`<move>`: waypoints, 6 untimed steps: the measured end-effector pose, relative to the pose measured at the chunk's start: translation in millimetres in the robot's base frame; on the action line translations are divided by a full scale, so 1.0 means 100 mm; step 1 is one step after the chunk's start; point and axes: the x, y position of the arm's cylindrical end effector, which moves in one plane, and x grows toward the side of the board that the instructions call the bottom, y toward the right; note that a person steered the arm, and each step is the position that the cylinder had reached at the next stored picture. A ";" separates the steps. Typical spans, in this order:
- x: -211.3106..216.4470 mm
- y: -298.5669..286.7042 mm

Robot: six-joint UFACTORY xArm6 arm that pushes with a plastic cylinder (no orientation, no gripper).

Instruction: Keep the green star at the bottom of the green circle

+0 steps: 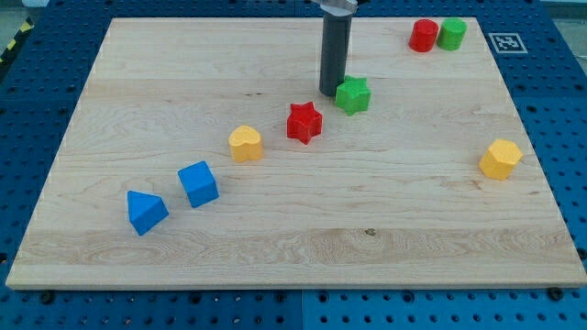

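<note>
Camera view: my tip (331,91) touches green star (353,95); no writing legible.

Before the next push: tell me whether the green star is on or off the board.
On. The green star sits on the wooden board, well inside its edges, with my tip at its left side.

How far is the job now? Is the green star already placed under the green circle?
Done: nothing yet; the green star lies near the board's middle top, far to the view's left of and lower than the green circle, which sits beside the red cylinder. In hand: my tip stands right against the star's left side. Left: push the star toward the view's right until it lies directly below the circle.
</note>
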 end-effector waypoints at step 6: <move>0.11 0.56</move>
